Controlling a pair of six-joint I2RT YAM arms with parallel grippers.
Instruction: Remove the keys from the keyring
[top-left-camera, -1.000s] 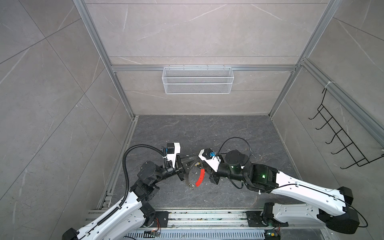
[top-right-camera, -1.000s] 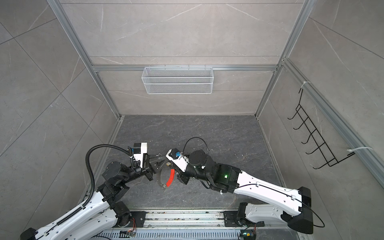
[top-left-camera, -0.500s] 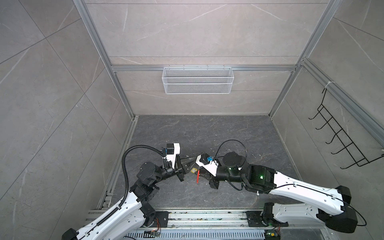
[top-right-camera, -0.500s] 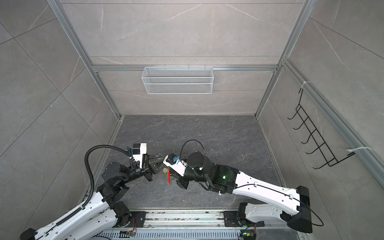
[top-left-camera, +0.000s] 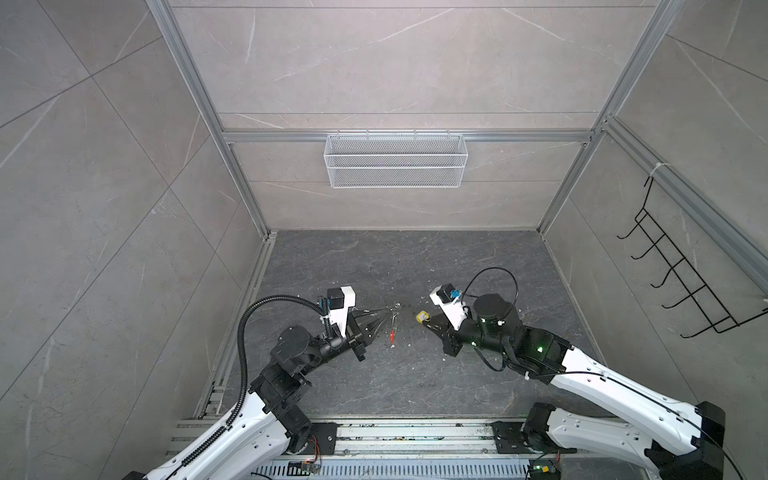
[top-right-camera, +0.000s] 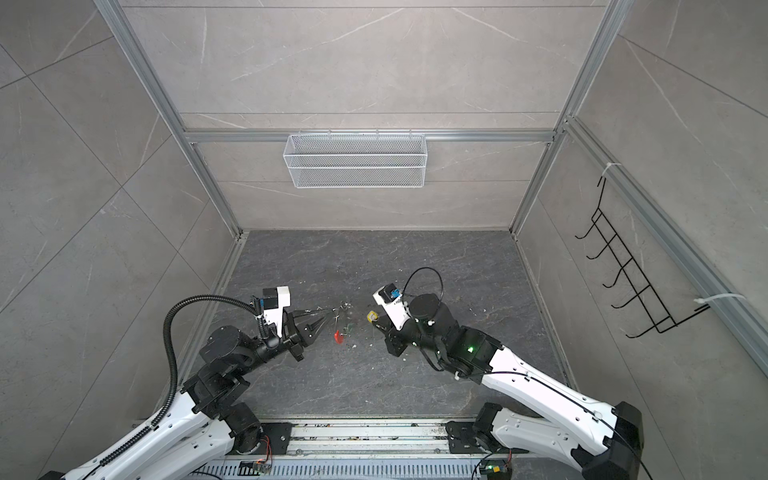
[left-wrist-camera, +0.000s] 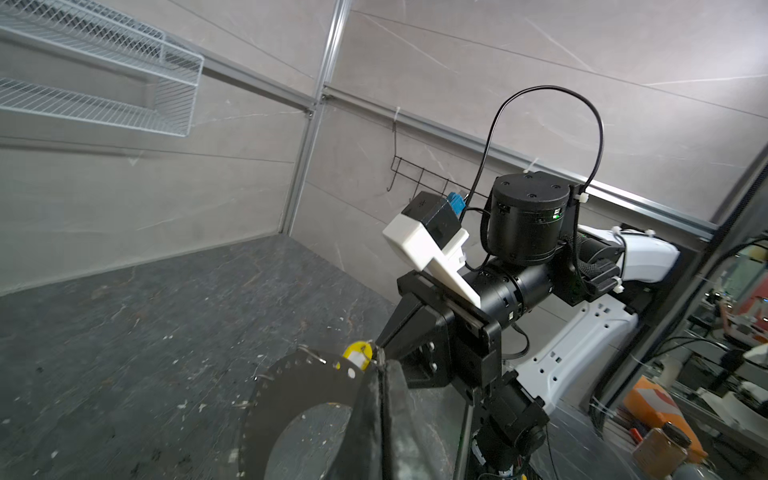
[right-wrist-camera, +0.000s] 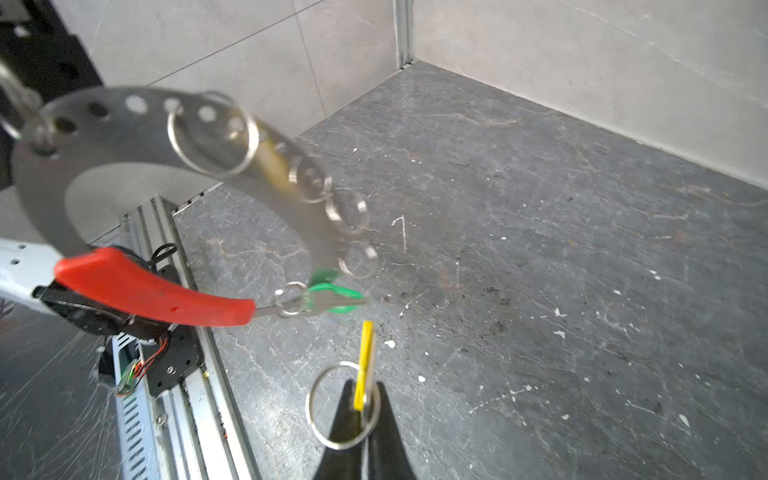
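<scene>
A: L gripper (top-left-camera: 390, 311)?
B: Clamped tight on the grey keyring (right-wrist-camera: 124, 141), held up in the air. Green key (right-wrist-camera: 332, 297) hangs at the tip of its red piece (right-wrist-camera: 145, 286).
A: R gripper (right-wrist-camera: 362, 401)?
B: Pinched closed on the yellow key (right-wrist-camera: 365, 357) w/ small ring (right-wrist-camera: 316, 419), apart from the keyring.

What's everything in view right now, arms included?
keyring: one, grey with red segment, held up by left gripper
green key: one, hanging at the keyring's red end
yellow key: one, off the keyring, in right gripper
small rings: several, silver, along the keyring
basket: one, white wire, back wall
hook rack: one, black, side wall
table: one, dark grey, beneath everything
left gripper: one, black, shut on the keyring
right gripper: one, black, shut on the yellow key
</scene>
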